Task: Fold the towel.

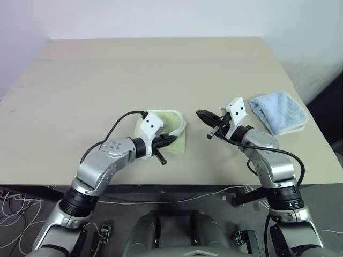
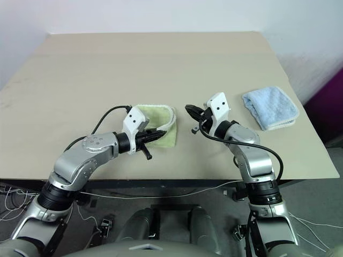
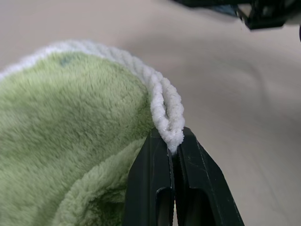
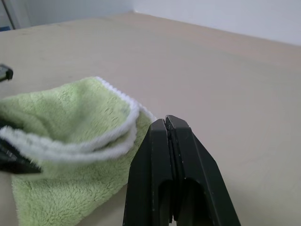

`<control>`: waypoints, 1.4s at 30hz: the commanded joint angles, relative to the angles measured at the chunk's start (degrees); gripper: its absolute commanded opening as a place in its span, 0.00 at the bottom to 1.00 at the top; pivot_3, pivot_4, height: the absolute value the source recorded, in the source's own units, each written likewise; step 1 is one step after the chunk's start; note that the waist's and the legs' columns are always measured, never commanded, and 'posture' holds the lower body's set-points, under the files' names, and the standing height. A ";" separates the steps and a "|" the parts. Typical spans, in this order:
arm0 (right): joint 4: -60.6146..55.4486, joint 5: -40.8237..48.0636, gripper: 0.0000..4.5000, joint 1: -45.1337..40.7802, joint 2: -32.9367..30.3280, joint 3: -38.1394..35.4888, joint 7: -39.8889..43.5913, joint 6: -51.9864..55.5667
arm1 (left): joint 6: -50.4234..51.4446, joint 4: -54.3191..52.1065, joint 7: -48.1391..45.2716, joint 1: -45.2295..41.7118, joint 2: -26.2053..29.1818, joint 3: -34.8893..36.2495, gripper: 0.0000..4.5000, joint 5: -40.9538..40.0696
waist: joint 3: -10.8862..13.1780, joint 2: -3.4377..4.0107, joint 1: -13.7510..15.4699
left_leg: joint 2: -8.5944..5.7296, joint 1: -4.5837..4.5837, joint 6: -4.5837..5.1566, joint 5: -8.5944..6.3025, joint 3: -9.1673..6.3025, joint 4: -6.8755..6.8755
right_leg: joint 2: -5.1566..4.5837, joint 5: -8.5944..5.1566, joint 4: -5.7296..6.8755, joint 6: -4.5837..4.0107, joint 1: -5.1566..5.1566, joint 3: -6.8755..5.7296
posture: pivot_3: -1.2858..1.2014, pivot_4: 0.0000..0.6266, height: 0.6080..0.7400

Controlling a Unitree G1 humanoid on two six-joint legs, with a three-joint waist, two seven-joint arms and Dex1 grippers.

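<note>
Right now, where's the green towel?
The green towel lies on the table near its front edge, just left of centre, its white edge pinched by the left gripper; the right gripper is beside it, shut.

You had the light green towel (image 1: 172, 131) folded near the table's front edge, its white corded edging doubled and lifted.

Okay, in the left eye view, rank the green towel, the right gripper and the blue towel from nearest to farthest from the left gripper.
1. Green towel: its white edge is pinched in the left gripper.
2. Right gripper: just right of the green towel, above the table.
3. Blue towel: far right, near the table's edge.
</note>
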 commanded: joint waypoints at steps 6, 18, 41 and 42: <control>-3.45 0.09 0.00 -0.57 -0.05 -0.34 -0.40 0.08 | 2.56 -3.19 -3.19 1.40 -2.87 6.39 0.54 -6.22 | 0.00 0.00 0.00 | 0.00 -0.03 0.00 0.00 0.00 0.02 | -0.03 0.00 0.02 0.00 -0.03 0.00 | 0.52 0.24 1.00; -4.36 0.91 0.00 -1.36 0.75 0.63 0.08 1.52 | 1.95 -1.79 -3.35 2.71 2.03 22.11 0.95 -11.33 | 0.00 0.00 -0.06 | 0.02 -0.04 -0.02 0.01 0.00 0.03 | -0.01 0.00 0.10 0.00 -0.10 0.01 | 0.52 0.24 1.00; 20.97 -8.90 0.00 -6.79 8.33 12.94 3.91 -0.61 | -23.10 21.83 -10.20 1.97 0.90 4.13 0.09 16.86 | -0.07 0.02 -0.16 | 0.00 0.07 -0.04 0.02 0.01 0.02 | -0.02 0.00 0.15 0.00 -0.03 0.00 | 0.52 0.24 1.00; 20.47 -8.96 0.00 -6.51 8.29 12.77 3.99 -0.99 | -23.38 21.79 -10.34 2.26 0.91 4.18 0.09 17.04 | -0.07 0.03 -0.20 | 0.00 0.09 -0.04 0.02 0.01 0.02 | -0.02 0.00 0.16 0.00 -0.02 0.00 | 0.52 0.24 1.00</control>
